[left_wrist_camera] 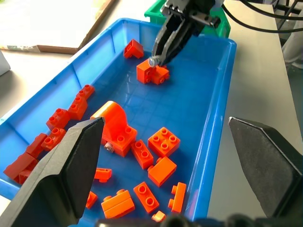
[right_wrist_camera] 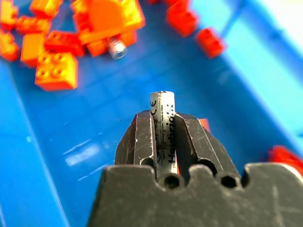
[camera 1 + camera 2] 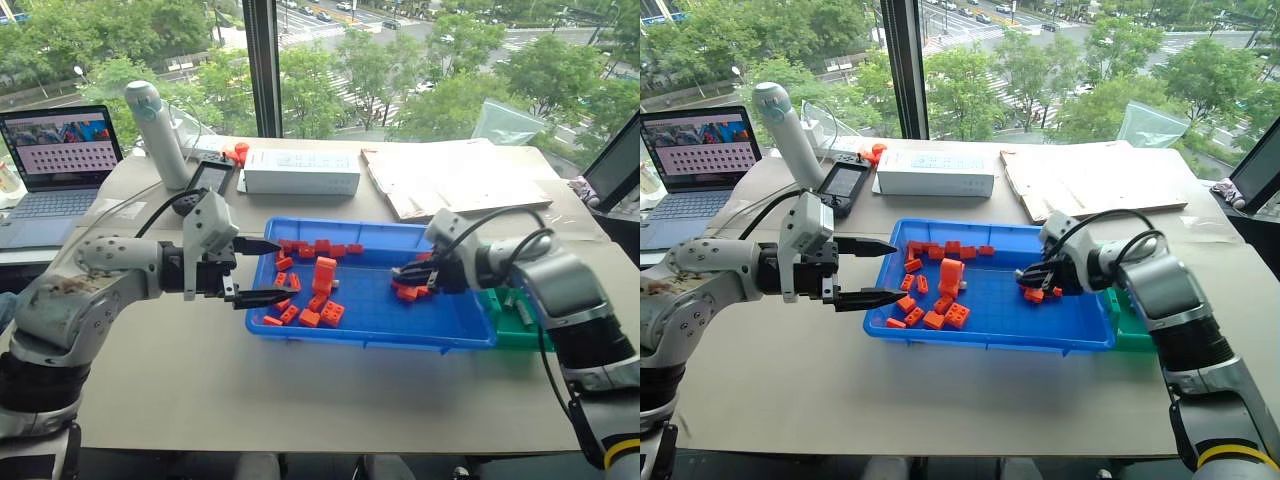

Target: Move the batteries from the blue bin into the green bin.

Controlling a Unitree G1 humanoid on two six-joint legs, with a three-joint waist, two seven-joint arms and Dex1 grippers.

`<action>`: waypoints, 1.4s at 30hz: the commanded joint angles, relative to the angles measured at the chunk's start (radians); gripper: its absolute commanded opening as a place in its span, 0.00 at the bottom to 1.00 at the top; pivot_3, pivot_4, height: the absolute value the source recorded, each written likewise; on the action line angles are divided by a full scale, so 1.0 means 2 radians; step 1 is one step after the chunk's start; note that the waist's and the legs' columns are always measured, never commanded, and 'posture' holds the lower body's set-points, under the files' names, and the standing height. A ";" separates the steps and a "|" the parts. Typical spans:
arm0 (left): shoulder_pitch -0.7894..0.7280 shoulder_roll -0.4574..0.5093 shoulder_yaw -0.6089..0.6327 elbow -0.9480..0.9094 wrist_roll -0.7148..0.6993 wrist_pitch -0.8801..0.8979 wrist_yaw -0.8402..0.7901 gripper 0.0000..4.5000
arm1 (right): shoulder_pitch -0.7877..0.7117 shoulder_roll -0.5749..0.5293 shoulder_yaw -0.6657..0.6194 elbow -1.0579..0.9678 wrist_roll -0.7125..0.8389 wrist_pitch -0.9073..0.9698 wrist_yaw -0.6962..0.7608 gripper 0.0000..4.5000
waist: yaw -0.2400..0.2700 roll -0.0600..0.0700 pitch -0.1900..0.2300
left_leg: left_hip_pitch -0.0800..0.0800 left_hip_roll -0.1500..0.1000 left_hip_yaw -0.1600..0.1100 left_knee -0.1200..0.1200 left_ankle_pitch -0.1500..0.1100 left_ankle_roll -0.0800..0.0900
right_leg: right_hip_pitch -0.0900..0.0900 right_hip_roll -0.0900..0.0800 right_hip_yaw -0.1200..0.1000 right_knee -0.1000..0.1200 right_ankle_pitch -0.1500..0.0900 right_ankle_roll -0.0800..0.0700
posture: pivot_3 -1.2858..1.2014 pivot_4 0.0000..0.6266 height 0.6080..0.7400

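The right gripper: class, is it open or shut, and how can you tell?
Shut on a battery. In the right wrist view the right gripper has both fingers pressed against the grey cylinder, above the blue bin.

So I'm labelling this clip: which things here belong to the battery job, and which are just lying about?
Part of the job:
- battery clamped in the right gripper
- second battery beside the big orange brick
- blue bin
- green bin

Lying about:
- orange bricks
- white box
- laptop
- left gripper, open, holding nothing
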 commanded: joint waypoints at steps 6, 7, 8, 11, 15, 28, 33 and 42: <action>-0.008 -0.007 -0.002 0.012 0.013 -0.032 -0.016 1.00 | 0.038 -0.103 -0.038 0.065 -0.024 -0.048 0.015 0.06 | -0.006 0.000 0.000 | 0.000 0.000 0.000 -0.001 0.000 0.001 | 0.000 0.000 0.000 0.000 0.000 0.000 | 0.52 0.24 0.96; -0.007 -0.008 -0.003 0.012 0.016 -0.036 -0.017 1.00 | 0.043 -0.099 -0.040 0.074 -0.028 -0.054 0.004 0.06 | -0.009 0.000 0.000 | 0.000 0.000 0.000 -0.001 0.001 0.002 | 0.000 0.000 0.000 0.000 0.000 0.000 | 0.52 0.24 0.96; -0.007 -0.010 -0.004 0.014 0.020 -0.041 -0.016 1.00 | 0.044 -0.093 -0.041 0.088 -0.035 -0.060 -0.011 0.06 | -0.011 0.000 0.000 | 0.000 0.000 0.000 -0.001 0.002 0.003 | 0.000 0.000 0.001 0.000 0.000 0.000 | 0.52 0.24 0.96; -0.012 -0.017 -0.004 0.019 0.028 -0.047 -0.012 1.00 | 0.046 -0.086 -0.037 0.117 -0.051 -0.079 -0.030 0.28 | -0.014 0.000 0.000 | 0.001 0.000 0.000 -0.001 0.002 0.003 | 0.000 0.000 0.001 0.000 0.000 0.000 | 0.52 0.24 0.96; -0.012 -0.012 0.000 0.014 0.028 -0.042 -0.011 1.00 | 0.029 -0.075 -0.031 0.110 -0.057 -0.095 -0.034 0.54 | -0.014 0.001 0.000 | 0.000 0.000 0.000 -0.001 0.002 0.003 | 0.000 0.000 0.001 0.000 0.000 0.000 | 0.52 0.24 0.96; 0.059 0.058 0.023 -0.036 0.042 -0.023 -0.011 1.00 | -0.002 0.153 0.055 -0.004 -0.019 -0.143 -0.023 0.94 | -0.014 0.001 0.000 | 0.000 0.000 0.000 -0.002 0.002 0.003 | -0.002 0.001 0.001 0.001 0.000 0.000 | 0.52 0.24 0.96; 0.084 0.082 0.049 -0.055 0.029 -0.005 -0.014 1.00 | -0.023 0.227 0.076 0.057 -0.033 -0.168 -0.046 0.94 | -0.007 0.001 0.000 | 0.000 0.000 0.000 -0.001 0.000 0.000 | -0.002 0.000 0.000 0.001 0.000 0.000 | 0.52 0.24 0.96; 0.129 0.100 0.082 -0.084 0.014 0.005 -0.007 1.00 | -0.047 0.275 0.077 0.147 -0.048 -0.197 -0.053 0.94 | -0.009 0.001 0.000 | 0.000 0.001 0.000 -0.001 0.000 -0.001 | -0.002 0.000 0.000 0.001 0.000 0.000 | 0.52 0.24 0.96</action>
